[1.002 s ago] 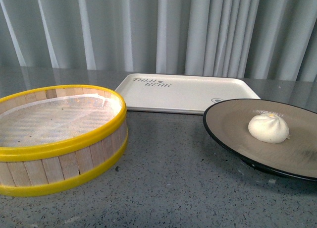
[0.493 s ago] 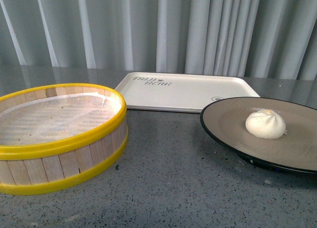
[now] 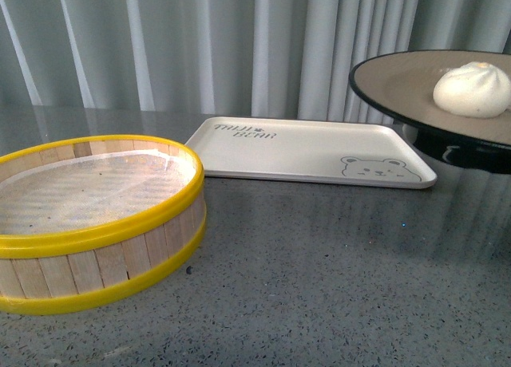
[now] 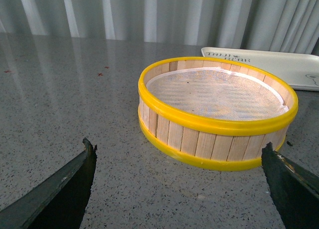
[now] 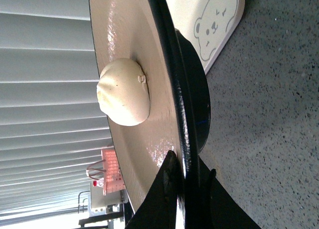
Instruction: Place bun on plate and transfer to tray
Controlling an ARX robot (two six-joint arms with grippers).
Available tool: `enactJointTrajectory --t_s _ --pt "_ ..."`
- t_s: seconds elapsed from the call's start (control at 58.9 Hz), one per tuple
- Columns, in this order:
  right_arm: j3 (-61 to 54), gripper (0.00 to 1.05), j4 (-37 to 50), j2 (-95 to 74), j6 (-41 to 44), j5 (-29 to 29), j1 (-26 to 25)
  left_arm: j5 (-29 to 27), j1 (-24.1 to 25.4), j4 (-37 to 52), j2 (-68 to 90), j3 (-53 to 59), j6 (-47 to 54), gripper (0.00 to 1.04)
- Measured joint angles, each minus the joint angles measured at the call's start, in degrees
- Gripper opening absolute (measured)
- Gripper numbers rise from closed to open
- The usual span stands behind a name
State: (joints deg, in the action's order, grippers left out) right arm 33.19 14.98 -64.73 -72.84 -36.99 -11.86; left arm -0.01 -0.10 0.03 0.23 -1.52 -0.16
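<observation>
The white pleated bun (image 3: 472, 89) rests on the beige, black-rimmed plate (image 3: 399, 76), which hangs in the air at the upper right of the front view, above and to the right of the cream tray (image 3: 295, 147) with its bear drawing. In the right wrist view my right gripper (image 5: 185, 171) is shut on the plate's black rim (image 5: 172, 64), with the bun (image 5: 123, 92) lying on the plate's inside and the tray's bear corner (image 5: 214, 20) below. My left gripper (image 4: 179, 162) stands open just above the table, near the steamer basket, holding nothing.
A round wooden steamer basket (image 3: 96, 223) with yellow rims sits at the left front of the grey speckled table (image 3: 319, 279); the left wrist view shows this basket (image 4: 217, 112) close ahead. Grey curtains hang behind the table.
The plate with the bun has risen from the table's right side to well above it, uncovering the tray's bear corner. The basket and tray have not moved.
</observation>
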Motion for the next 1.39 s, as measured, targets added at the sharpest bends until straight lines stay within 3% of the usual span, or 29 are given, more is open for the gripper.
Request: enactJointTrajectory --t_s 0.187,0.561,1.07,1.393 --pt "3.3 0.03 2.6 -6.5 0.2 1.2 0.6 0.0 0.0 0.0 0.0 0.0 0.0 0.98" --pt "20.1 0.03 7.7 -25.6 -0.7 2.6 2.4 0.0 0.0 0.0 0.0 0.0 0.0 0.98" --pt "41.9 0.03 0.7 -43.8 -4.6 6.6 8.4 0.0 0.0 0.0 0.0 0.0 0.0 0.98" --pt "45.9 0.03 -0.4 -49.0 -5.9 8.5 10.6 0.0 0.0 0.0 0.0 0.0 0.0 0.98"
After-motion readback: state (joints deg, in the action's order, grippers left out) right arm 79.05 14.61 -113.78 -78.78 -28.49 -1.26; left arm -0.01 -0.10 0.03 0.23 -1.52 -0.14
